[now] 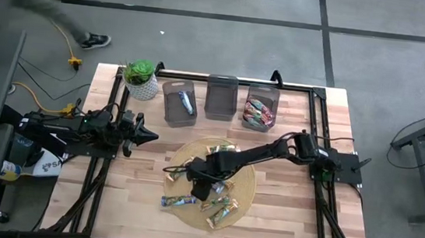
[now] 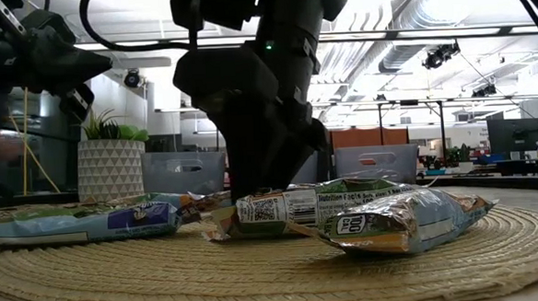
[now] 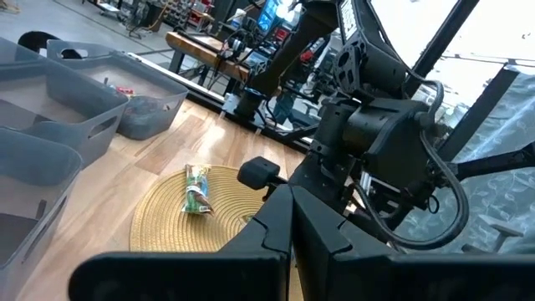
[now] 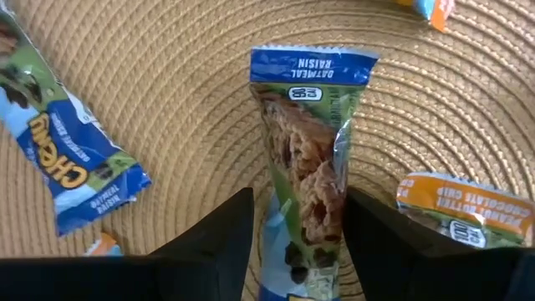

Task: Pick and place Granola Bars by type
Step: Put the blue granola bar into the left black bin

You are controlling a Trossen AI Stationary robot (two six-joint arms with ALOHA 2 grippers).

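Alignment holds: right hand (image 4: 297,230), fingers spread, straddles the oatmeal raisin bar (image 4: 308,159) along its long axis (left hand (image 1: 147,134), apparently closed, waits well apart).

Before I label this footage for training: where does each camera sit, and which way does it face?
High view: overhead, straight down; both arms, woven mat, bins.
Low view: table height, level across the mat; right arm's gripper lowered among granola bars.
Left wrist view: on the left arm, facing the right arm.
Right wrist view: facing down, open fingers straddling an oatmeal raisin bar.
Shared: all four show the mat.
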